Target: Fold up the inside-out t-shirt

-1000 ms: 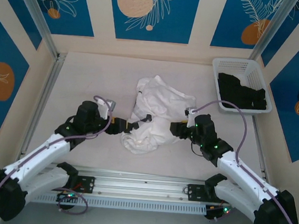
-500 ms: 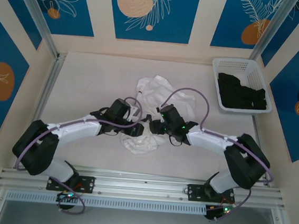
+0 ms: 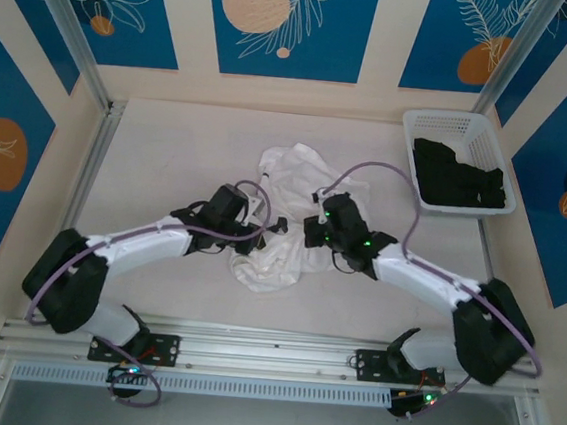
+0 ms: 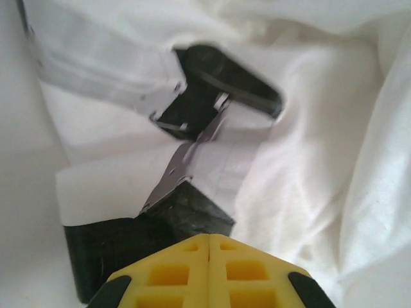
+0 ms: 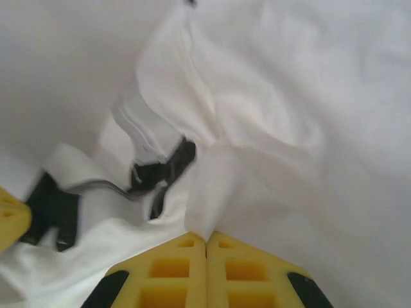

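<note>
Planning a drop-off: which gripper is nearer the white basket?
Right. The right gripper is on the t-shirt, the basket beyond it to the far right; the left gripper sits just left of it, farther off.

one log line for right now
stage: grasp | left fingers: shut, at t-shirt | right fingers: shut on t-shirt | t-shirt: crumpled, mid-table

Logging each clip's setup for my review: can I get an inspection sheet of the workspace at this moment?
Surface: pale table.
Job's things: white t-shirt crumpled mid-table, not yet folded.
Clutter: white basket at far right, black garment inside.
Grippers: left gripper shut against the cloth; right gripper shut on a fold.
Cables: a purple cable arcs over each wrist.
Surroundings: blue floral wall panels, metal frame posts.
</note>
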Controlling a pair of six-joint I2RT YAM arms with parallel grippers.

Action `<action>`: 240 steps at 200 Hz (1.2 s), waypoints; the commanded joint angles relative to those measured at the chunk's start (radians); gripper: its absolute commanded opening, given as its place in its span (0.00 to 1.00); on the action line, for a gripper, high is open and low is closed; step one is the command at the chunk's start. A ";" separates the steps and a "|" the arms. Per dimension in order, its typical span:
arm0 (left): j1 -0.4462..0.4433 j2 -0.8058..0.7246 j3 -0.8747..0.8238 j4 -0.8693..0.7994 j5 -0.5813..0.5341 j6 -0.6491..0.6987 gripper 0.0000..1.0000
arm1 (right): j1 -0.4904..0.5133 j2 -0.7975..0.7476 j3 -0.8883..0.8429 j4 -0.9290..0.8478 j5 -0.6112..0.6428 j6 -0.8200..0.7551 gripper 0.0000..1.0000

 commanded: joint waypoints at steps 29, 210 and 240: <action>-0.018 -0.099 -0.016 0.050 0.043 0.064 0.26 | -0.106 -0.208 -0.076 0.032 -0.219 0.025 0.00; -0.037 -0.142 0.166 -0.047 -0.143 0.115 0.00 | -0.206 -0.652 -0.265 -0.075 -0.128 0.016 0.00; 0.023 -0.249 0.180 -0.054 -0.144 0.112 0.00 | -0.207 -0.690 -0.297 -0.070 -0.120 0.014 0.00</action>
